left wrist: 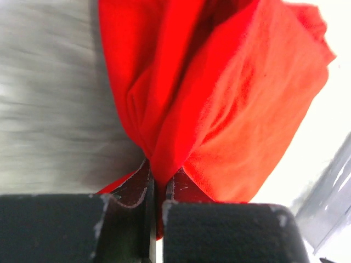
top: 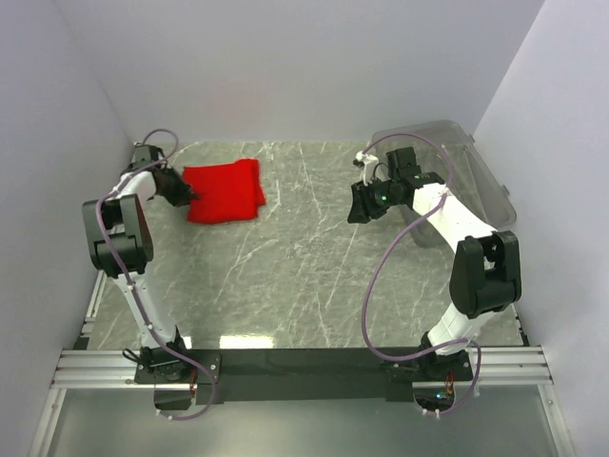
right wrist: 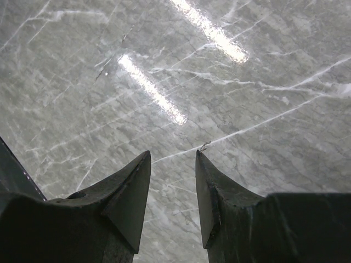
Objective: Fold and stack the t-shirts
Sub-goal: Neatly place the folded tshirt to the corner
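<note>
A bright red t-shirt (top: 225,189) lies folded in a rough rectangle at the back left of the marble table. My left gripper (top: 188,196) sits at the shirt's left edge. In the left wrist view its jaws are shut on a pinched fold of the red t-shirt (left wrist: 219,98), and the cloth bunches up from between the fingertips (left wrist: 141,178). My right gripper (top: 362,208) hovers over bare table at the right of centre, well away from the shirt. The right wrist view shows that gripper (right wrist: 173,156) open, with only marble between its fingers.
A clear plastic bin (top: 468,173) stands at the back right, behind the right arm. White walls close in the table (top: 304,276) at the left, back and right. The arm bases sit on a black rail at the near edge.
</note>
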Robot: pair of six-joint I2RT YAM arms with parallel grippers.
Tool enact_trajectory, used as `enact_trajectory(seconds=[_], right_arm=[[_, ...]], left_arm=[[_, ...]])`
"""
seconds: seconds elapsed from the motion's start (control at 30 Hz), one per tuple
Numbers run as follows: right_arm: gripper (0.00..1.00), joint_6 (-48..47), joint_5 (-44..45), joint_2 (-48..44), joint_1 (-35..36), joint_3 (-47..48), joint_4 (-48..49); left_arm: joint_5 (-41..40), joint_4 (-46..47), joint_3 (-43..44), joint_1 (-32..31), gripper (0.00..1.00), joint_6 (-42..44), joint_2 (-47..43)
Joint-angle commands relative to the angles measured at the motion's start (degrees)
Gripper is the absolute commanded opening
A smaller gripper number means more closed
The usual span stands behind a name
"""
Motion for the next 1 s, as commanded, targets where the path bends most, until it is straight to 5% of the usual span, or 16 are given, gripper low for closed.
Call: enact_trajectory(seconds=[0.0, 0.43, 0.47, 0.6, 0.67, 0.97], right_arm=[[0.45, -0.07, -0.2, -2.76, -0.82, -0.06, 1.62], [0.45, 0.02, -0.64, -2.05, -1.26, 0.38, 1.53], [0.45, 0.02, -0.55, -2.05, -1.26, 0.47, 1.44], [0.45, -0.59, -0.29, -2.84, -1.18, 0.21, 1.09], [0.46, -0.77, -0.03, -3.28, -1.26, -0.06, 0.91], [0.45, -1.65, 0.24, -4.69, -1.26, -0.32, -0.14]], left_arm=[[-1.28, -1.51, 1.81, 3.24, 0.01, 2.06, 0.28], [-6.38, -2.91, 0.66, 14.32, 0.01, 4.52, -0.87], [-6.21, -3.35, 1.01, 14.32, 0.03, 4.7, -0.51], [-6.73, -1.34, -0.47, 14.32, 0.51, 5.22, -4.44], [-8.04, -1.24, -0.83, 14.24, 0.6, 6.1, -8.74], [-13.94, -4.85, -6.35, 14.32, 0.65, 10.5, -25.36]])
